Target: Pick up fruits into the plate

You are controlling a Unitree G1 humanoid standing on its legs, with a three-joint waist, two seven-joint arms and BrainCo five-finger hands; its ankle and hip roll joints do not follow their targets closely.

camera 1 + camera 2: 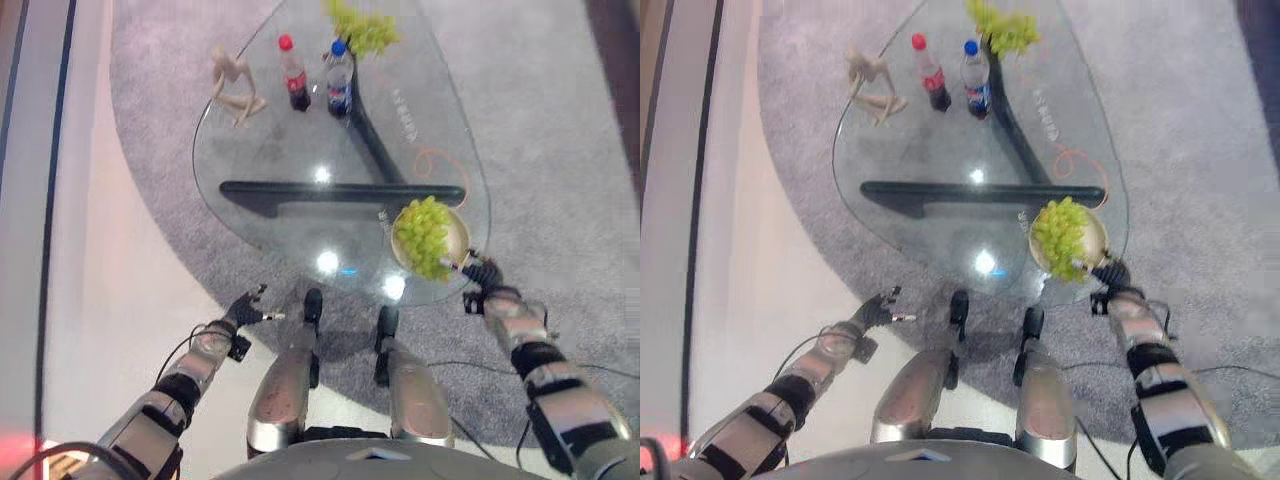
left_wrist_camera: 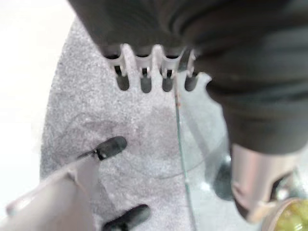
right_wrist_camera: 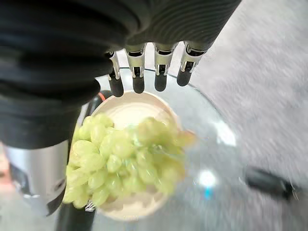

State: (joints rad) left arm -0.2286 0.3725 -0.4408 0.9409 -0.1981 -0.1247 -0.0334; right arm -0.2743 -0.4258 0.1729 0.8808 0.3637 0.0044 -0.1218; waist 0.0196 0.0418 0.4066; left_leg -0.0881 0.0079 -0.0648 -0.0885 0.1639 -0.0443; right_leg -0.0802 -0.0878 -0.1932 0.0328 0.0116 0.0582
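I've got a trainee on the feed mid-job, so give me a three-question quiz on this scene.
1. True or false: a grape bunch lies on the plate.
2. Which thing stands nearest the far grapes? A) figurine B) blue-capped bottle C) red-capped bottle
3. Fill in: the right hand is at the plate's ____ edge.

Key: 1 true; 2 B; 3 near.
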